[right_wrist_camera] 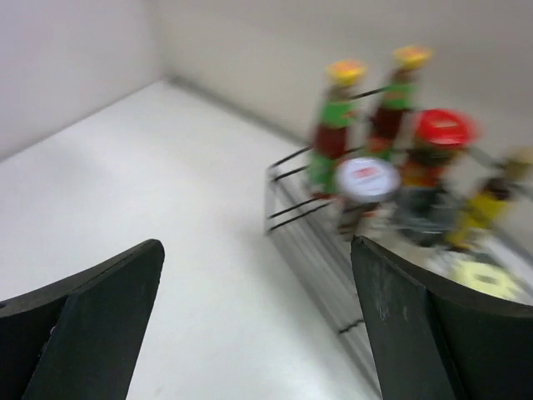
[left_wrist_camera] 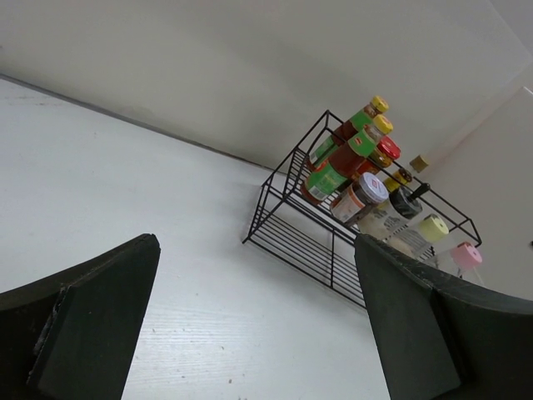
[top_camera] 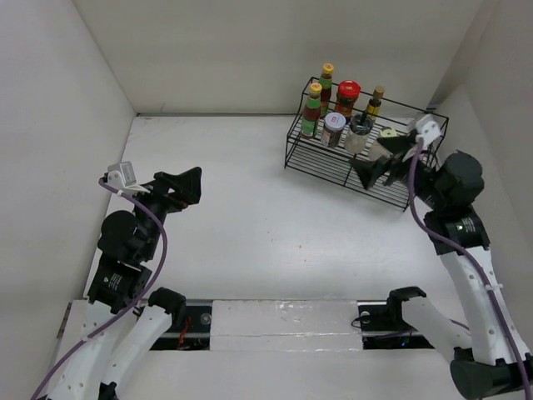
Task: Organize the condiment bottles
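Note:
The condiment bottles stand in a black wire rack (top_camera: pixel 333 162) at the back right. There are two yellow-capped sauce bottles (top_camera: pixel 314 107), a red-lidded jar (top_camera: pixel 347 94), a silver-lidded jar (top_camera: pixel 334 127), a dark-topped shaker (top_camera: pixel 361 131), a small yellow-capped dark bottle (top_camera: pixel 375 101) and a cream shaker (top_camera: pixel 386 138). The pink-capped shaker (left_wrist_camera: pixel 467 255) shows in the left wrist view. My right gripper (top_camera: pixel 381 160) is open and empty over the rack's front right, next to the cream shaker. My left gripper (top_camera: pixel 185 187) is open and empty at the table's left, far from the rack.
White walls close in the table on the left, back and right. The rack (left_wrist_camera: pixel 287 242) sits close to the right wall. The right wrist view is blurred and shows the bottles (right_wrist_camera: pixel 365 179) ahead of its fingers.

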Controlling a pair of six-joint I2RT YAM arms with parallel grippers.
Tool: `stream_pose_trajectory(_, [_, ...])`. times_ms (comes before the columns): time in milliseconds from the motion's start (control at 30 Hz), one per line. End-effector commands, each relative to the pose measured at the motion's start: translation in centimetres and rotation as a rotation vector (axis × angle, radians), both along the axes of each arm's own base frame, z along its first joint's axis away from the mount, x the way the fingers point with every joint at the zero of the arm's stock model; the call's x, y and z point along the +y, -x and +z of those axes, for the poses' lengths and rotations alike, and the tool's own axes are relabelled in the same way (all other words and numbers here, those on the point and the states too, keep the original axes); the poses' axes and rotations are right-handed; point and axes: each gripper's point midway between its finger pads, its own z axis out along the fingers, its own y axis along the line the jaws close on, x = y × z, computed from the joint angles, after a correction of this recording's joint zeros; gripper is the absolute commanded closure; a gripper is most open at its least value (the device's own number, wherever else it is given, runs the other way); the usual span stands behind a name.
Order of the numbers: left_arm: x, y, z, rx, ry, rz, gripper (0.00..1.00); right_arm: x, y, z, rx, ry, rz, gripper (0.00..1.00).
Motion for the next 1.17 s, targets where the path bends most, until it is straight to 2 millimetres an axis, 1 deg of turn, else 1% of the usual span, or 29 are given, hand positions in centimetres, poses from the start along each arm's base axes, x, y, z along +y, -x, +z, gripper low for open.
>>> stream_pose_trajectory(0, [0.1, 0.1, 1.9, -0.055, 0.005, -0.001, 0.0, 6.3, 3.1, -3.8, 0.018, 0.084, 0.368, 0.01])
stream_pose_trajectory(33, [0.1, 0.0, 1.6, -0.054, 0.004, -0.001, 0.0, 8.3, 4.5, -4.5, 0.023, 0.095, 0.455, 0.01])
stream_pose_trajectory(67, [0.1, 0.0, 1.6, -0.054, 0.004, -0.001, 0.0, 9.3, 5.0, -6.4, 0.053, 0.114, 0.506, 0.01])
stream_pose_trajectory(100, [0.1, 0.0, 1.6, -0.054, 0.004, -0.001, 0.0, 10.3, 5.6, -7.1, 0.059, 0.116, 0.543, 0.01])
stream_pose_trajectory(133, [0.1, 0.0, 1.6, -0.054, 0.004, -0.001, 0.0, 11.4, 6.1, -8.3, 0.081, 0.119, 0.592, 0.01])
stream_pose_trajectory(167, [0.1, 0.0, 1.6, -0.054, 0.004, -0.001, 0.0, 13.3, 7.5, -10.3, 0.12, 0.13, 0.665, 0.01])
stream_pose_trajectory(200, [0.0, -0.1, 1.4, -0.054, 0.004, -0.001, 0.0, 14.6, 7.5, -11.8, 0.146, 0.145, 0.698, 0.01])
stream_pose_trajectory(233, [0.2, -0.2, 1.4, -0.053, 0.005, 0.008, 0.0, 15.7, 8.0, -13.1, 0.172, 0.156, 0.729, 0.01])
stream_pose_trajectory(267, [0.1, -0.4, 1.2, -0.043, 0.001, 0.008, 0.0, 17.8, 8.8, -16.0, 0.232, 0.186, 0.772, 0.01])
stream_pose_trajectory(300, [0.1, -0.4, 1.2, -0.043, 0.001, 0.008, 0.0, 18.7, 9.0, -17.7, 0.278, 0.211, 0.779, 0.01])
stream_pose_trajectory(333, [0.0, -0.6, 1.0, -0.035, -0.002, 0.008, 0.0, 19.8, 9.0, -18.9, 0.288, 0.226, 0.782, 0.01])
stream_pose_trajectory(367, [0.0, -0.6, 1.0, -0.033, 0.007, 0.007, 0.0, 21.1, 9.5, -20.2, 0.305, 0.254, 0.785, 0.01])
stream_pose_trajectory(433, [0.0, -0.6, 1.0, -0.033, 0.007, 0.007, 0.0, 22.6, 9.2, -24.1, 0.387, 0.299, 0.774, 0.01])
stream_pose_trajectory(467, [0.0, -0.6, 1.0, -0.033, 0.007, 0.007, 0.0, 23.2, 9.0, -24.9, 0.389, 0.314, 0.757, 0.01])
stream_pose_trajectory(500, [0.0, -0.6, 1.0, -0.033, 0.007, 0.007, 0.0, 23.9, 9.5, -25.7, 0.396, 0.328, 0.771, 0.01])
stream_pose_trajectory(533, [0.0, -0.6, 1.0, -0.033, 0.007, 0.007, 0.0, 24.1, 9.3, -26.9, 0.419, 0.34, 0.771, 0.01])
stream_pose_trajectory(567, [0.0, -0.6, 1.0, -0.033, 0.007, 0.007, 0.0, 24.8, 9.2, -26.5, 0.405, 0.328, 0.769, 0.01])
stream_pose_trajectory(600, [0.0, -0.6, 1.0, -0.033, 0.007, 0.007, 0.0, 24.7, 9.0, -26.5, 0.403, 0.331, 0.754, 0.01])
stream_pose_trajectory(633, [-0.1, -0.8, 0.6, -0.026, -0.006, 0.008, 0.0, 25.2, 8.9, -26.4, 0.392, 0.331, 0.752, 0.01])
stream_pose_trajectory(733, [-0.2, -0.7, 0.6, -0.026, -0.006, -0.001, 0.0, 25.1, 8.2, -26.2, 0.387, 0.324, 0.714, 0.01])
stream_pose_trajectory(767, [-0.2, -0.7, 0.5, -0.028, -0.015, 0.0, 0.0, 25.3, 8.1, -25.8, 0.379, 0.32, 0.714, 0.01])
stream_pose_trajectory(800, [-0.4, -0.7, 0.5, -0.029, -0.016, -0.011, 0.0, 25.3, 8.1, -26.3, 0.389, 0.326, 0.714, 0.01])
stream_pose_trajectory(867, [-0.4, -0.7, 0.8, -0.037, -0.013, -0.011, 0.0, 25.3, 8.1, -26.3, 0.389, 0.326, 0.714, 0.01])
stream_pose_trajectory(900, [-0.3, -0.6, 1.2, -0.046, -0.01, -0.011, 0.0, 25.5, 8.0, -26.5, 0.399, 0.319, 0.712, 0.01])
stream_pose_trajectory(933, [-0.5, -0.5, 0.9, -0.04, -0.024, -0.02, 0.0, 25.6, 8.0, -26.3, 0.399, 0.308, 0.71, 0.01])
stream_pose_trajectory(967, [-0.8, -0.4, 0.9, -0.041, -0.026, -0.04, 0.0, 25.8, 8.3, -26.8, 0.408, 0.316, 0.719, 0.01])
stream_pose_trajectory(1067, [-0.9, -0.3, 1.2, -0.052, -0.033, -0.048, 0.0, 25.9, 8.4, -26.9, 0.413, 0.315, 0.708, 0.01])
stream_pose_trajectory(1100, [-0.8, -0.4, 1.2, -0.051, -0.032, -0.039, 0.0, 26.1, 8.7, -26.9, 0.412, 0.317, 0.718, 0.01])
stream_pose_trajectory(1133, [-0.8, -0.4, 1.2, -0.051, -0.032, -0.039, 0.0, 26.0, 8.6, -26.1, 0.394, 0.308, 0.708, 0.01])
